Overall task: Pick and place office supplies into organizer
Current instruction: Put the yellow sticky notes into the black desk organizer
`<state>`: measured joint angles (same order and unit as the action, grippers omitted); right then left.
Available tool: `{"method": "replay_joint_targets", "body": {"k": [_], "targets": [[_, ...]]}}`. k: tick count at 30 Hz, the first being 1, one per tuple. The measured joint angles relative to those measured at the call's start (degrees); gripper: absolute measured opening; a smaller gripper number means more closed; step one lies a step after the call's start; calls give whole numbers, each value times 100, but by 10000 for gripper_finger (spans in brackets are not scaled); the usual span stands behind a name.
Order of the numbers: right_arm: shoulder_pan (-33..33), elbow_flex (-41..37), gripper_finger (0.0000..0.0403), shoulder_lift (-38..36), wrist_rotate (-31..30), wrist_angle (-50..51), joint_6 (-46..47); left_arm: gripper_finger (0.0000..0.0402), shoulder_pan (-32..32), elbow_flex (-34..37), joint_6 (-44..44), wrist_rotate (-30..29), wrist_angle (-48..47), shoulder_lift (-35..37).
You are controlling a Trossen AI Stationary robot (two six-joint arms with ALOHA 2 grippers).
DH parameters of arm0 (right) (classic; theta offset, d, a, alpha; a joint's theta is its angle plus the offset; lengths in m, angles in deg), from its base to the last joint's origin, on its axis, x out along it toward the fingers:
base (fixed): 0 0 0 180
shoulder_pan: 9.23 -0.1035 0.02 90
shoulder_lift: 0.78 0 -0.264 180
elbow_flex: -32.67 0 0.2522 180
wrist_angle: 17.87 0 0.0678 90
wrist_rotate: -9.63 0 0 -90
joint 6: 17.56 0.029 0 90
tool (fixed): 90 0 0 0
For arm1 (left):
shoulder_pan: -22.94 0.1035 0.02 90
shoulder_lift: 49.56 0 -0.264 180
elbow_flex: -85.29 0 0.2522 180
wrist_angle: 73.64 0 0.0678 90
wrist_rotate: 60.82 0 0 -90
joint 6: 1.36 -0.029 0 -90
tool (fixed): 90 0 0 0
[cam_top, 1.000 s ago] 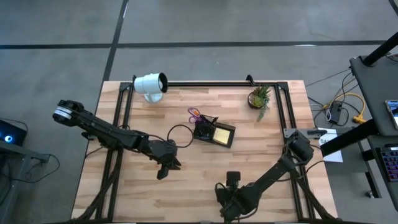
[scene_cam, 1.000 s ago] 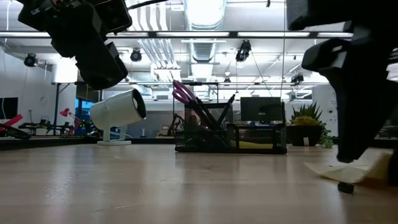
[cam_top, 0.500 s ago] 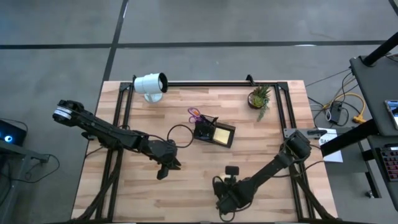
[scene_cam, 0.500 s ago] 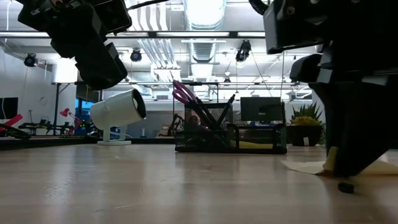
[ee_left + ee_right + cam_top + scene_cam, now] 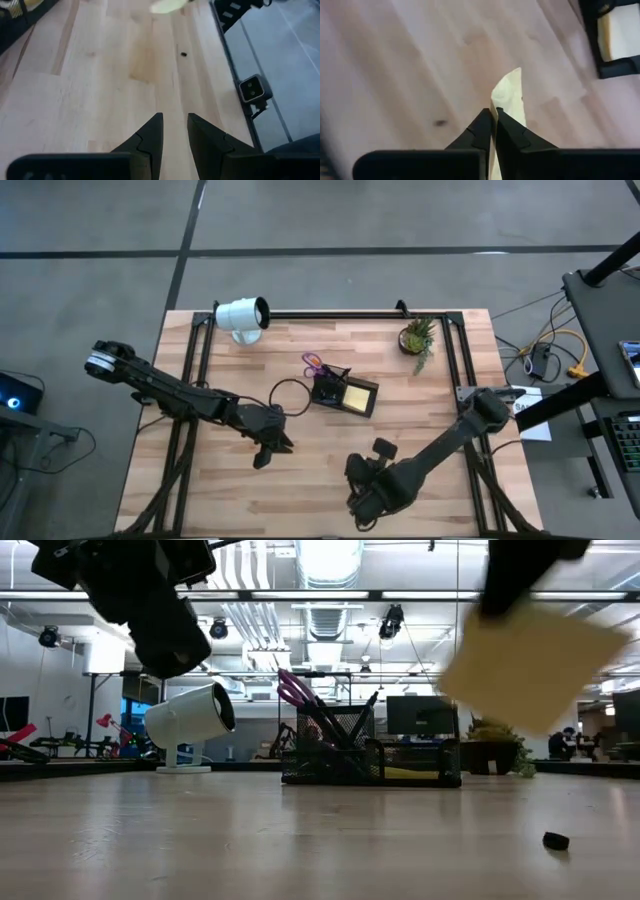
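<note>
The black organizer [image 5: 333, 390] stands mid-table with purple-handled scissors [image 5: 312, 363] and pens upright in it and a yellow sticky pad [image 5: 357, 395] in its right compartment; it also shows in the low view [image 5: 370, 752]. My right gripper [image 5: 494, 119], near the table's front edge [image 5: 365, 502], is shut on a second yellow sticky pad [image 5: 530, 665], held well above the table. My left gripper [image 5: 175, 127] hovers left of centre [image 5: 265, 452], slightly open and empty. A tiny dark clip [image 5: 555, 840] lies on the table below the lifted pad. My right gripper pinches the sticky pad at one edge [image 5: 496, 107] between its two fingers. The pad stands edge-on beyond the fingertips. In the low view it hangs tilted below the gripper, lifted clear of the table.
A white cylindrical lamp [image 5: 241, 315] lies at the far left of the table and a small potted plant [image 5: 417, 336] at the far right. Bare wood lies between the arms and along the front.
My right gripper has risen from the table near the front edge, taking the yellow sticky pad with it. The pad lay on the table before and now hangs tilted, clear of it. The tiny dark clip has stayed on the table.
</note>
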<state>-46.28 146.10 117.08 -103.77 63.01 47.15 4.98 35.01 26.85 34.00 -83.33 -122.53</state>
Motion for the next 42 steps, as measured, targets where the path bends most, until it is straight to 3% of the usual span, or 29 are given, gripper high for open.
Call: {"method": "replay_joint_targets", "body": {"k": [6, 13, 23, 26, 30, 42], "targets": [[0, 92, 8, -792, 547, -736, 607, 73, 0, -156, 11, 0, 474, 0], [-8, -237, 8, -1630, 563, -1838, 701, 73, 0, -480, 561, 2, 453, 48], [43, -368, 8, -1685, 224, -1944, 172, 73, -68, -880, 1045, 189, 939, 251], [203, -371, 8, -1661, 229, -2161, -162, 73, -98, -965, 467, 270, 1547, 211], [425, -371, 8, -1666, 244, -2293, -627, 73, -138, -1154, -768, 284, 1465, 75], [932, -360, 8, -1804, 1048, -2375, -1326, 73, 130, -1954, -2234, 660, 396, -1037]]}}
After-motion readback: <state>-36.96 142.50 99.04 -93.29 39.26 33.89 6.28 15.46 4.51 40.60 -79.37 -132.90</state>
